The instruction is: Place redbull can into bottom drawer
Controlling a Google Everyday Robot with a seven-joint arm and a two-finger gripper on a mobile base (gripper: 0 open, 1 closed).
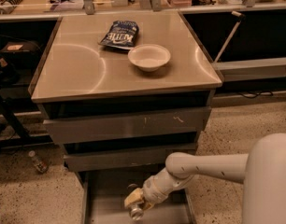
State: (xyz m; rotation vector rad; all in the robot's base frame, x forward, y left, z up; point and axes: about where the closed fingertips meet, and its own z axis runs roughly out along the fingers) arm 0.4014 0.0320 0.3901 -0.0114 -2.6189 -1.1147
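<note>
The bottom drawer (103,197) is pulled out below the two upper drawers, and its flat grey floor shows. My gripper (133,205) reaches down into it from the right, over the floor near the drawer's front. It is shut on the redbull can (136,213), whose shiny round end shows just under the yellowish fingertips (130,200). The other end of the can shows just behind the fingertips. I cannot tell whether the can touches the floor.
A white bowl (149,56) and a dark blue crisp bag (119,34) lie on the metal cabinet top (77,73). The upper drawers (129,123) are closed. A small bottle (38,162) lies on the speckled floor at the left. Benches stand on both sides.
</note>
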